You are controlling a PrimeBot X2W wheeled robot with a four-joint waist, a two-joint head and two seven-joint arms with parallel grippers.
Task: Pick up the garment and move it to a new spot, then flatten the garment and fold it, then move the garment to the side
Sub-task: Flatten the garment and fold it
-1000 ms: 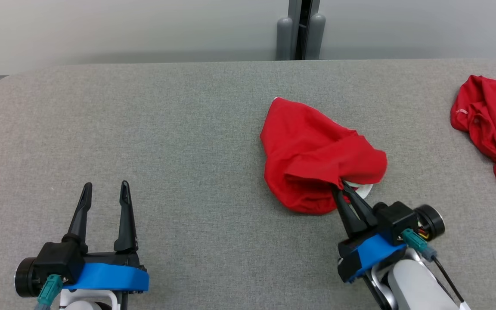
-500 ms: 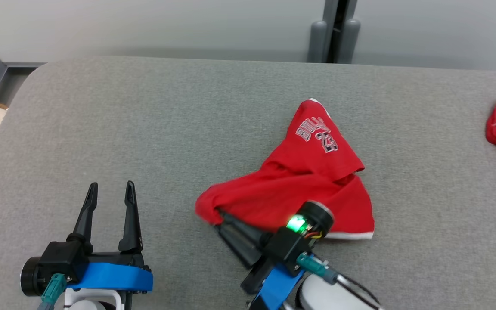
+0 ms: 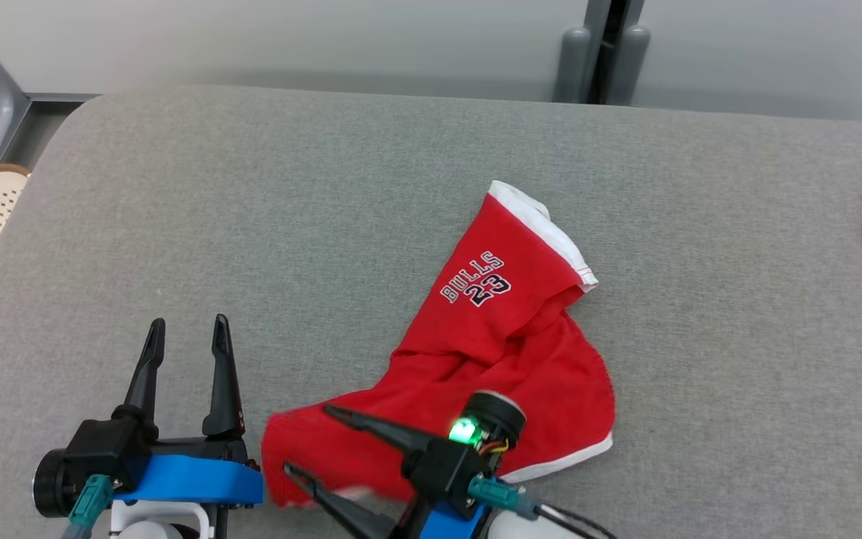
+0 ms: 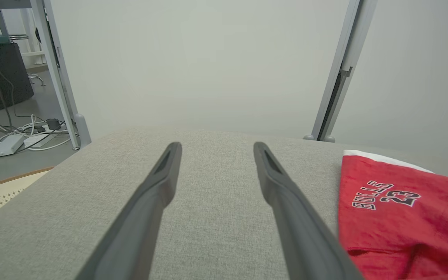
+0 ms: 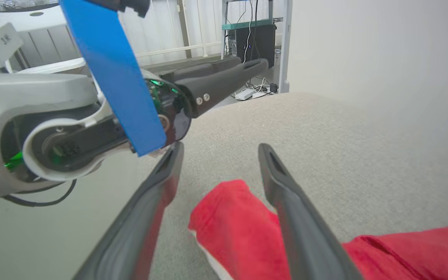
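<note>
One red jersey garment [image 3: 506,352], white-trimmed, crumpled at front edge of grey tabletop [image 3: 251,224]. Judged soft, light, limp; take at hem corners. Right gripper [image 3: 307,439]: jaws apart astride one corner. Left gripper [image 3: 186,322]: jaws apart, empty.

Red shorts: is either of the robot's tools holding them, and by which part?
Nothing is held. The right tool stands open, with an end of the red shorts lying loose between its fingers. The left tool is open too.

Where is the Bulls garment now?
In the head view the garment lies on the table, right of centre, its near end between the open fingers of the right gripper, beside the left gripper.
</note>
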